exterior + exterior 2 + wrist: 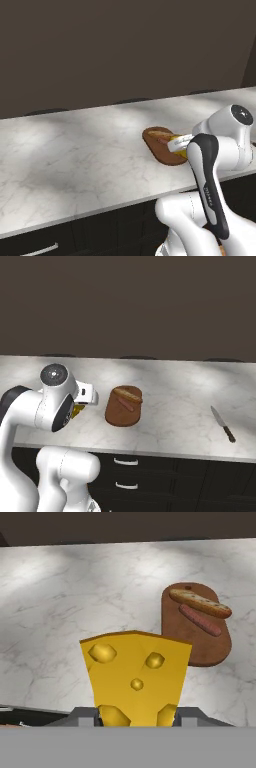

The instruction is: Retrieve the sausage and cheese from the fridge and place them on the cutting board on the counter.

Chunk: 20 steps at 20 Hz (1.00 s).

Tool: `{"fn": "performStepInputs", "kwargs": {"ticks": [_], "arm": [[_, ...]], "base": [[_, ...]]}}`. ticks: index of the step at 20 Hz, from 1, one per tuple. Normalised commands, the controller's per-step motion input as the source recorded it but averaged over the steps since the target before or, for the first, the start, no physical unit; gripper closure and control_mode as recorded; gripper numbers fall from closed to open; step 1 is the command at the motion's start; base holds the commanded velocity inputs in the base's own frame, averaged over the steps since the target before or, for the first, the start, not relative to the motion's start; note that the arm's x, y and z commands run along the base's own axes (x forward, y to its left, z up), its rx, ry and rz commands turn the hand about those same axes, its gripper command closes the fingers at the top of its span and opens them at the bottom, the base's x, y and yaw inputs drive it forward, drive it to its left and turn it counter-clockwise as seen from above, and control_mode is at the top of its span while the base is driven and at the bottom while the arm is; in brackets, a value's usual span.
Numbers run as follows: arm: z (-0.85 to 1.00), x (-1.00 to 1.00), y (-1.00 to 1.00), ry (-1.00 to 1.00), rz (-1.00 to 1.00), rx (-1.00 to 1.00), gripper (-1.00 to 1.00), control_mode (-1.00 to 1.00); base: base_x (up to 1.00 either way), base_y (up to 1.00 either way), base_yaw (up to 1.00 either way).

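Cheese: yellow wedge clamped in the gripper, above the counter.
Sausage: lying on the cutting board, beside a longer bread roll.
Knife: on the counter, well apart from the board.
Path: bare marble between cheese and board.
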Motion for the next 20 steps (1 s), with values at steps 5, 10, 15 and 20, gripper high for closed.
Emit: {"fn": "performStepInputs", "kwargs": {"ticks": [5,10,15,20], "arm": [[0.0,0.0,0.0,0.0,0.0,0.0,1.0,1.0],[0.0,0.0,0.0,0.0,0.0,0.0,1.0,1.0],[0.0,0.0,0.0,0.0,0.0,0.0,1.0,-1.0],[0.0,0.0,0.0,0.0,0.0,0.0,1.0,-1.0]], "base": [[0.0,0.0,0.0],[0.0,0.0,0.0],[0.0,0.0,0.0],[0.0,0.0,0.0]]}}
